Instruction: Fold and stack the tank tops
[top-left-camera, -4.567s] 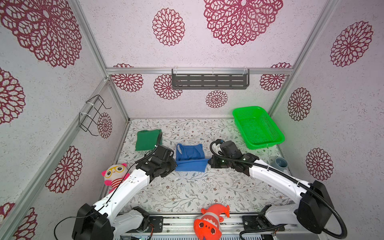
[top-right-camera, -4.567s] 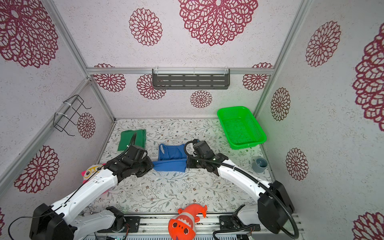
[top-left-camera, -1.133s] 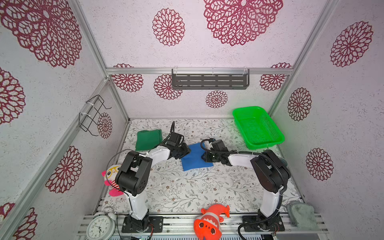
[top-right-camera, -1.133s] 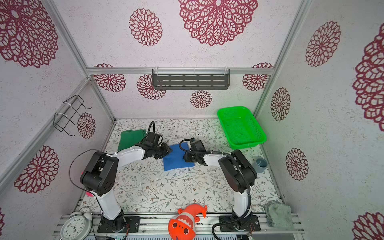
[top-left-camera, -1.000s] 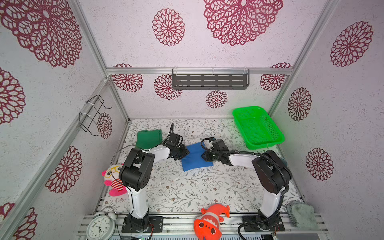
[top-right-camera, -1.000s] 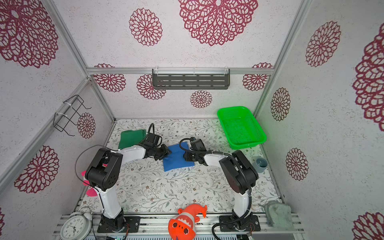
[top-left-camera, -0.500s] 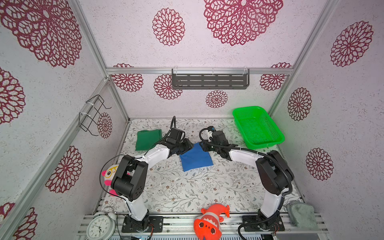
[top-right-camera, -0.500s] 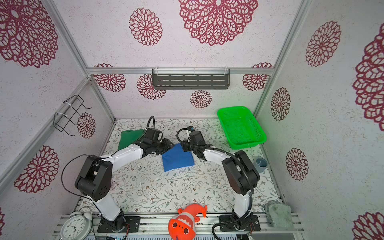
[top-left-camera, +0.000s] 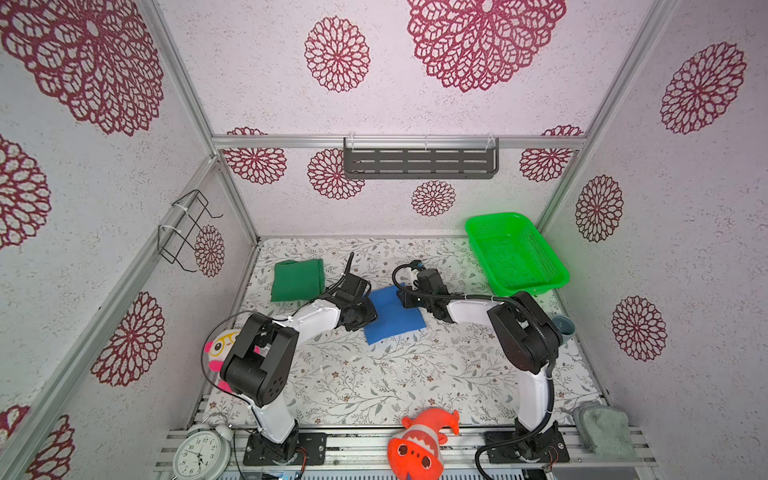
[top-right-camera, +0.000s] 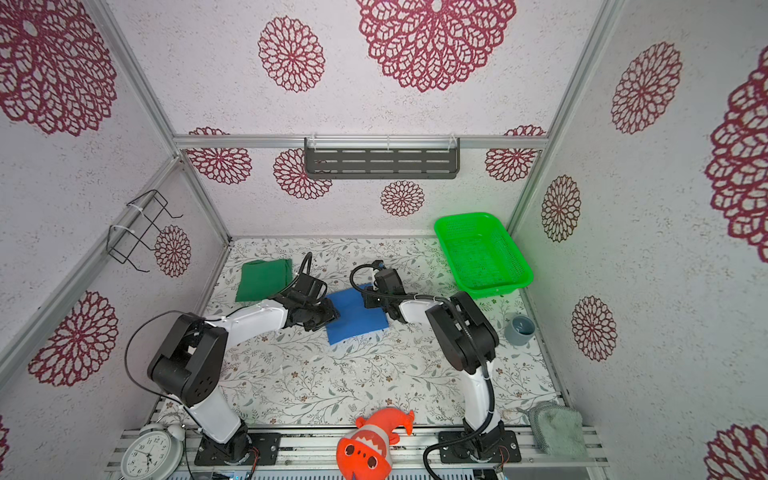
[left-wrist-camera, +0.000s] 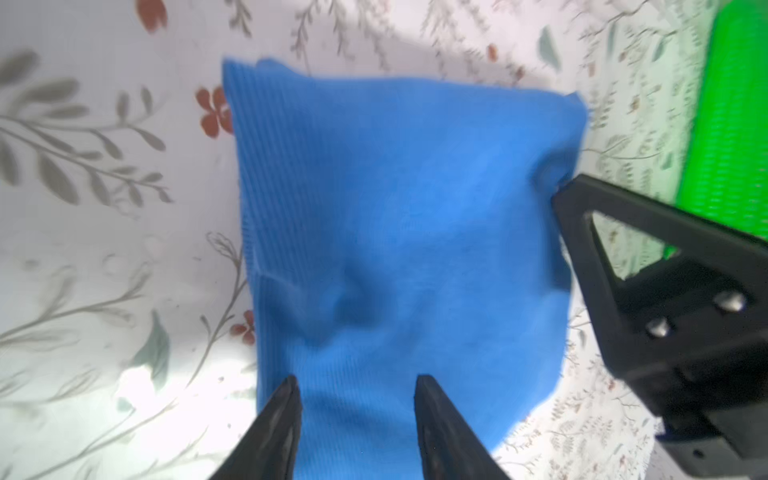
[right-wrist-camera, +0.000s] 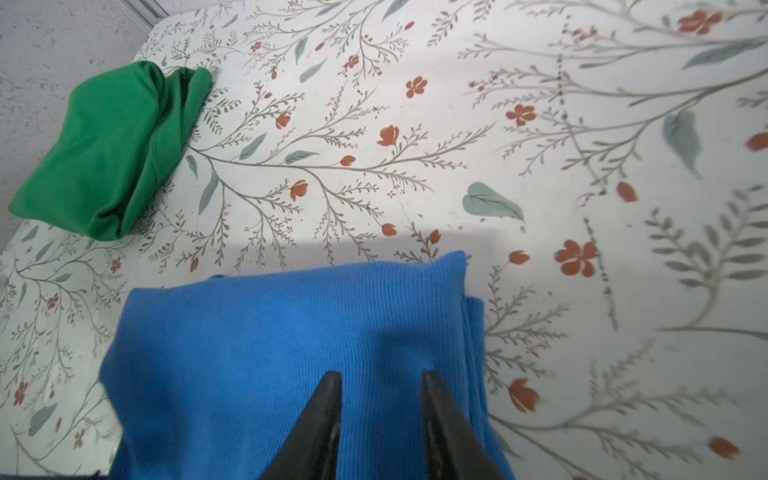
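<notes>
Farthest left of the basket (top-left-camera: 528, 287), the green top (top-left-camera: 297, 279) lies folded on the worktop (top-left-camera: 374, 374). Moving right, here's the left end effector (left-wrist-camera: 355, 384), jaws partly parted. Its tips are down on the blue top (top-left-camera: 392, 316), at the edge farthest from the basket, with cloth lying between them and nothing visibly pinched. The blue top is a flat folded square, left of the basket and nearer the front, apart from the green top. The right end effector (right-wrist-camera: 380, 378) sits at the basket-side edge, jaws partly parted too, with smooth cloth between the tips and no grip showing.
</notes>
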